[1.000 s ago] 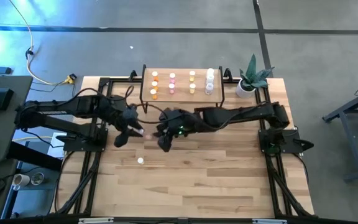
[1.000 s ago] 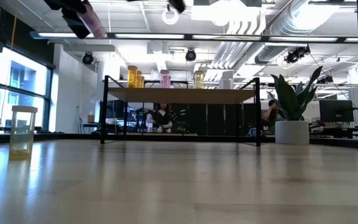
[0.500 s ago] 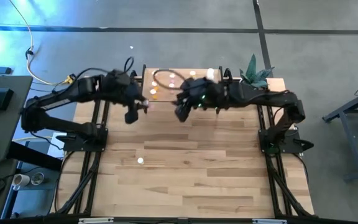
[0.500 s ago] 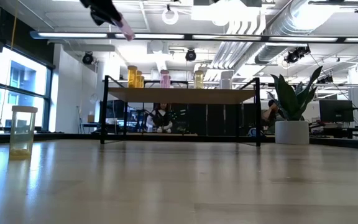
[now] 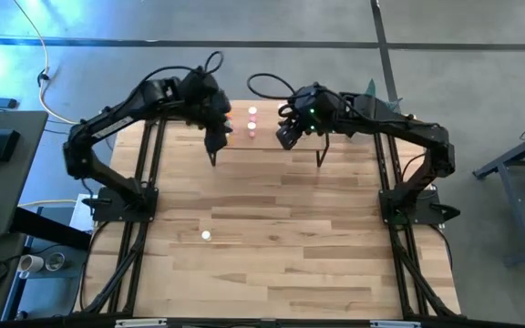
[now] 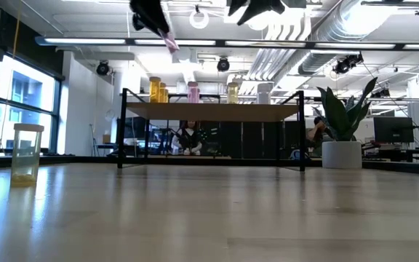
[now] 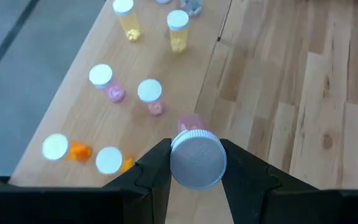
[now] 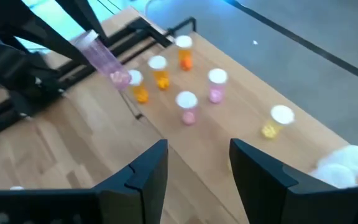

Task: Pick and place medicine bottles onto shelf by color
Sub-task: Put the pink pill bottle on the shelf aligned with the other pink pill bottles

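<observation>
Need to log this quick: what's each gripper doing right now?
Left gripper: shut on a pink bottle.
Right gripper: open, empty.

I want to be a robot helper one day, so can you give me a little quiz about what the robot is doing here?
1. True or false: the right gripper is holding a bottle.
2. What colour is the bottle held in the left gripper above the shelf? A orange, B pink, C yellow.
3. Fill the gap: the lone bottle stands on the ____, far from the shelf.

Key
1. False: its fingers are open and empty.
2. B: it is the pink bottle with a white cap.
3. table
</observation>
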`<action>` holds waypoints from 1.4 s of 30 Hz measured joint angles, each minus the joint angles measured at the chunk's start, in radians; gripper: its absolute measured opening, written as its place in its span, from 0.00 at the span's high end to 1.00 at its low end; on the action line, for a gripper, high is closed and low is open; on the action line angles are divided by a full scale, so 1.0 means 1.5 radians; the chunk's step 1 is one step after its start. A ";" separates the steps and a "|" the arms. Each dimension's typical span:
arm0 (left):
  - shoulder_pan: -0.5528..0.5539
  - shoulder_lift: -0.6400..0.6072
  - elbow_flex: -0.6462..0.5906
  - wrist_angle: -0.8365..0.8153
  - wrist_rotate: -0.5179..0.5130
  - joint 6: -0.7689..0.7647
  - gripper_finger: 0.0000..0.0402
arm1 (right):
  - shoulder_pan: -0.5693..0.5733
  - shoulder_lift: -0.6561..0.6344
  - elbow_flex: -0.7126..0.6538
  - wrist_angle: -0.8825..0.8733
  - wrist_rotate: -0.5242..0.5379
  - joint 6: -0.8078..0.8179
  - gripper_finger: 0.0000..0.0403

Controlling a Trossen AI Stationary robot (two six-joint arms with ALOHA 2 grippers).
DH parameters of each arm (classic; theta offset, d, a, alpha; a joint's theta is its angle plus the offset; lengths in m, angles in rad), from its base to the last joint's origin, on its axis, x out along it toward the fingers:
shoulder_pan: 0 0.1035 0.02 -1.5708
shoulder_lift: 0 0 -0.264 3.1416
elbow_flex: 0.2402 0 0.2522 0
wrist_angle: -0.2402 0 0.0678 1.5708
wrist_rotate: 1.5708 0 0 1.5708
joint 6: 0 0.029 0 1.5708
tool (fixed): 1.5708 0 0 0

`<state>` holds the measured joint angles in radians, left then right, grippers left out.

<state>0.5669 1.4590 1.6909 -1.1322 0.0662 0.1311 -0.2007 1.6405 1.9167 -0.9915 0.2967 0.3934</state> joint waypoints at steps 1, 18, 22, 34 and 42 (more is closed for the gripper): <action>0.001 0.013 0.012 -0.002 0.001 -0.005 0.72 | -0.005 0.000 0.000 -0.006 0.000 -0.004 0.60; -0.022 0.167 0.036 -0.005 0.007 0.002 0.72 | -0.073 0.000 0.000 -0.016 -0.014 -0.076 0.60; -0.022 0.187 0.036 -0.002 -0.001 0.002 0.72 | -0.087 0.000 0.000 -0.021 -0.030 -0.084 0.60; -0.022 0.219 0.036 0.013 -0.038 0.038 0.72 | -0.107 0.000 0.000 -0.024 -0.043 -0.101 0.60; -0.020 0.219 0.036 0.026 -0.037 0.039 0.72 | -0.107 0.000 0.000 -0.024 -0.043 -0.101 0.60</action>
<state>0.5370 1.7870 1.7447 -1.0935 0.0101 0.1891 -0.3607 1.6405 1.9167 -1.0279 0.2321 0.2427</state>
